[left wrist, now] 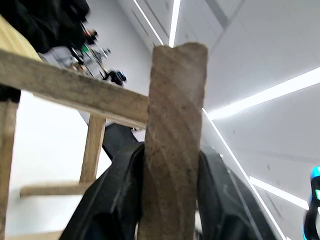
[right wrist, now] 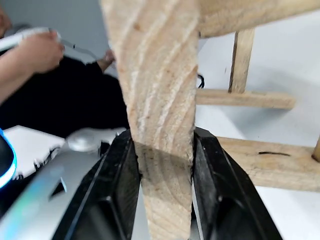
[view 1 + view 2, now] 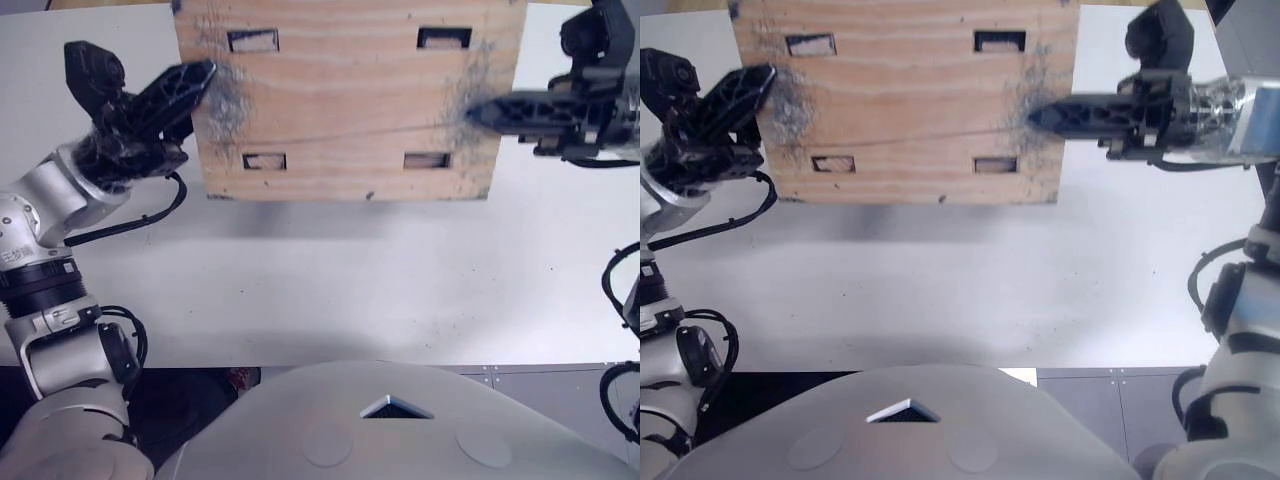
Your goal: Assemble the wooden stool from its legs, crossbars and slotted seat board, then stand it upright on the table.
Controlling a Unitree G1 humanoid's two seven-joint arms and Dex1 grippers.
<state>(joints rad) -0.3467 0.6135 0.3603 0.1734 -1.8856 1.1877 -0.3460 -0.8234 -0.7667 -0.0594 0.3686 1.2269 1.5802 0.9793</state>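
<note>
Bench (image 3: pixel 400 290): one, white, carrying the job. The stool (image 3: pixel 910 100) is at its far side, centred between your arms, with a shadow (image 3: pixel 350 215) on the bench just in front. You can't tell from here whether the feet touch the bench or hang just over it.

Seat board (image 3: pixel 350 100): one, tilted to face you with its far edge raised, seen from above. My read is that it's uppermost because the frame is already fitted under it. That puts you at the stand-it-upright step, not the fitting step.

Jaws: two sets. The left jaws are clamped on the board's left edge and the right jaws on its right edge, roughly opposite each other at mid-edge. Both wrist views show the board's thickness pinched tight, no gap either side. The likely reason for the two-sided hold is that the weight is split, the stool can be turned upright and the joints aren't twisted.

Frame (image 2: pixel 270 160) under the board: one, joined up, showing behind the clamped edge in both wrist views. The right wrist view gives at least four timber pieces. You can't sort legs from crossbars there, so no full count.

Slots (image 3: pixel 252 40): four, one near each corner, two far and two near. Pale wood shows in some. Whether anything is seated fully home can't be told.
</note>
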